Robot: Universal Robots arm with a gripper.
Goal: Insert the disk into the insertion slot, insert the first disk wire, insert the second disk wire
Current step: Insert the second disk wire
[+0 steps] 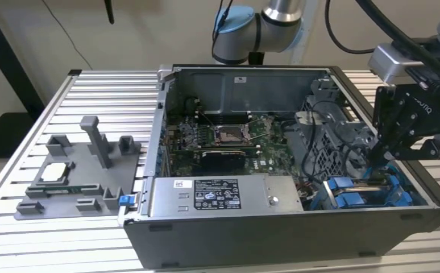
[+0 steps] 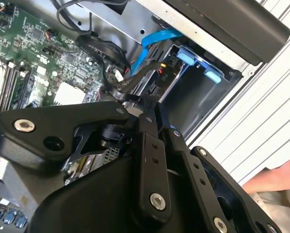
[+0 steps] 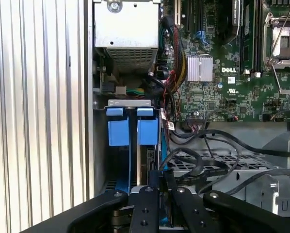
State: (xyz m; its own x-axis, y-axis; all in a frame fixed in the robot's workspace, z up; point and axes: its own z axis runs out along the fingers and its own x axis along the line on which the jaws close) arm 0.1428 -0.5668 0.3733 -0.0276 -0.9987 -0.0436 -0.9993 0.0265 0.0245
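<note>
Gripper clenched on a black wire connector, held low inside the open computer case at the insertion slot. The disk sits within that slot between its blue side pieces. Motherboard lies beside the slot.

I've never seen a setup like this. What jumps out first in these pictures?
An open computer case lies on a ribbed metal table, its green circuit board bare. At the exterior view's right, the robot's black claw reaches down into the case by the bright blue drive bay. On the table at the exterior view's left sits a grey holder with small parts.
</note>
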